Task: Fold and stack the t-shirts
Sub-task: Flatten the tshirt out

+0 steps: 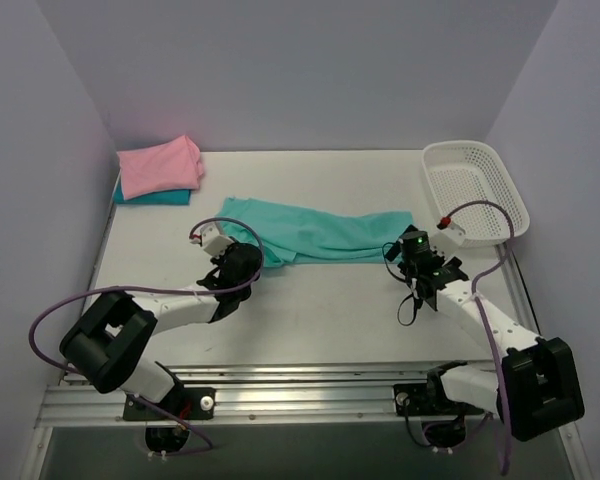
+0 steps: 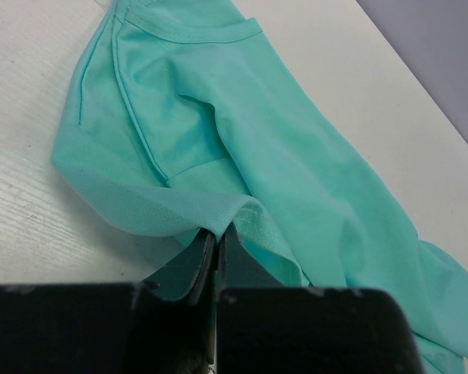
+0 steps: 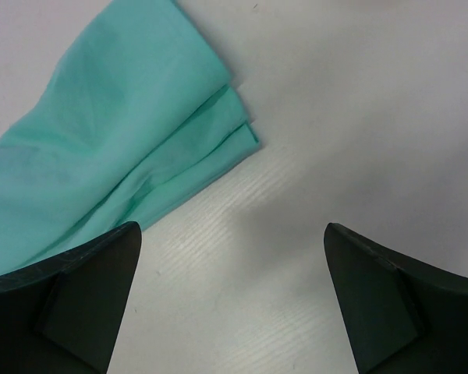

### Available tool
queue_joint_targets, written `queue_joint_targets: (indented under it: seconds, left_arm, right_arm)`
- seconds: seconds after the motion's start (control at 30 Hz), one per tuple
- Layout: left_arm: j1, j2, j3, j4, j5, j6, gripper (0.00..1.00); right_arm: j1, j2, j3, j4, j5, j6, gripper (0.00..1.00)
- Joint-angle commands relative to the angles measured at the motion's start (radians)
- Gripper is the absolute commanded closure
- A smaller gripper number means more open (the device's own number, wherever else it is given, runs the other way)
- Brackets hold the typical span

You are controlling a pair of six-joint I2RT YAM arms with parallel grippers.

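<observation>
A teal-green t-shirt point(image 1: 315, 232) lies stretched in a long band across the middle of the table. My left gripper point(image 1: 242, 262) is shut on its near left edge, and the left wrist view shows the cloth point(image 2: 242, 140) lifted into a small peak where my left gripper point(image 2: 218, 232) pinches it. My right gripper point(image 1: 412, 262) hovers open over bare table just past the shirt's right end point(image 3: 140, 148), with nothing between the fingers of that gripper point(image 3: 230, 257). A folded pink t-shirt point(image 1: 158, 166) rests on a folded darker teal-blue one point(image 1: 156, 197) at the back left.
A white mesh basket point(image 1: 477, 190) stands at the back right, close beyond my right arm. Grey walls close in the table on three sides. A metal rail point(image 1: 300, 385) runs along the near edge between the arm bases.
</observation>
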Motion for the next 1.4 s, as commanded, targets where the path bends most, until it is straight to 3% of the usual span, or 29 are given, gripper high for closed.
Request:
queue_joint_targets:
  seconds: [0.0, 0.13, 0.3, 0.5, 0.7, 0.8, 0.83, 1.0, 1.37]
  left_arm:
    - [0.011, 0.011, 0.021, 0.042, 0.026, 0.018, 0.98]
    - [0.015, 0.012, 0.023, 0.048, 0.040, 0.021, 0.98]
    - [0.023, 0.006, 0.020, 0.048, 0.042, 0.027, 0.98]
    - [0.032, 0.015, 0.018, 0.057, 0.052, 0.029, 0.98]
    - [0.038, 0.029, 0.021, 0.062, 0.065, 0.027, 0.98]
    - [0.040, 0.032, 0.021, 0.062, 0.065, 0.029, 0.98]
    - [0.040, 0.034, 0.021, 0.063, 0.065, 0.027, 0.98]
    - [0.043, 0.038, 0.023, 0.063, 0.068, 0.029, 0.98]
    - [0.043, 0.046, 0.026, 0.065, 0.074, 0.029, 0.98]
  right_arm:
    - [-0.137, -0.007, -0.060, 0.127, -0.140, 0.013, 0.00]
    - [-0.242, 0.086, -0.095, 0.248, -0.330, 0.022, 0.00]
    - [-0.250, 0.180, -0.102, 0.318, -0.397, 0.057, 0.02]
    - [-0.251, 0.260, -0.100, 0.362, -0.418, 0.074, 0.10]
    - [-0.273, 0.264, -0.109, 0.360, -0.398, 0.066, 0.23]
    - [-0.286, 0.266, -0.108, 0.357, -0.401, 0.056, 0.39]
    - [-0.288, 0.268, -0.108, 0.349, -0.406, 0.049, 0.50]
    - [-0.311, 0.280, -0.109, 0.349, -0.403, 0.037, 0.63]
    - [-0.340, 0.349, -0.094, 0.388, -0.435, 0.022, 0.64]
